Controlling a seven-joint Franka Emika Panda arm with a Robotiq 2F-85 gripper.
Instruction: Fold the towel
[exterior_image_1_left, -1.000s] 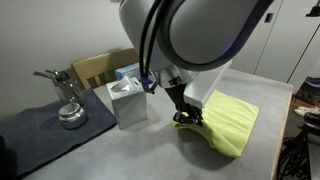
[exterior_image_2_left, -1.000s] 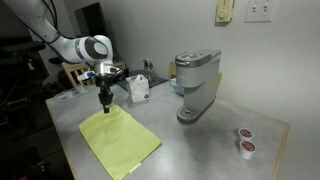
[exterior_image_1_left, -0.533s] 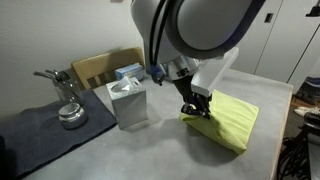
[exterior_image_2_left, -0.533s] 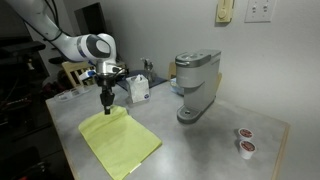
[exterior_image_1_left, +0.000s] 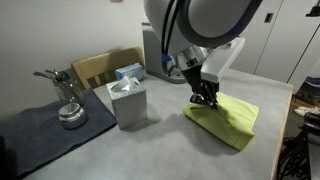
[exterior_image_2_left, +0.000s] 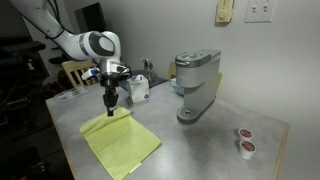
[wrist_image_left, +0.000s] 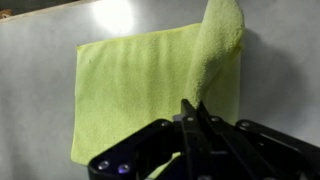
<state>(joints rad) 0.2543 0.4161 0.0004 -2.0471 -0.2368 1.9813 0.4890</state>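
Your gripper (exterior_image_1_left: 205, 99) has its jaws clamped on one edge of the towel (exterior_image_1_left: 230, 120), lifted just off the table (exterior_image_1_left: 150, 150). The flat remainder extends from the jaws away from the tissue box (exterior_image_1_left: 127, 100). Carry the edge that way to fold.

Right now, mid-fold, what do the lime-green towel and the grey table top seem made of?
The bright lime-green rectangular towel: soft matte cloth, probably microfibre; the edge pinched in the fingers drapes in a limp curl. The grey table top: smooth, hard, dully glossy, perhaps laminate or metal; it mirrors a light patch in the wrist view.
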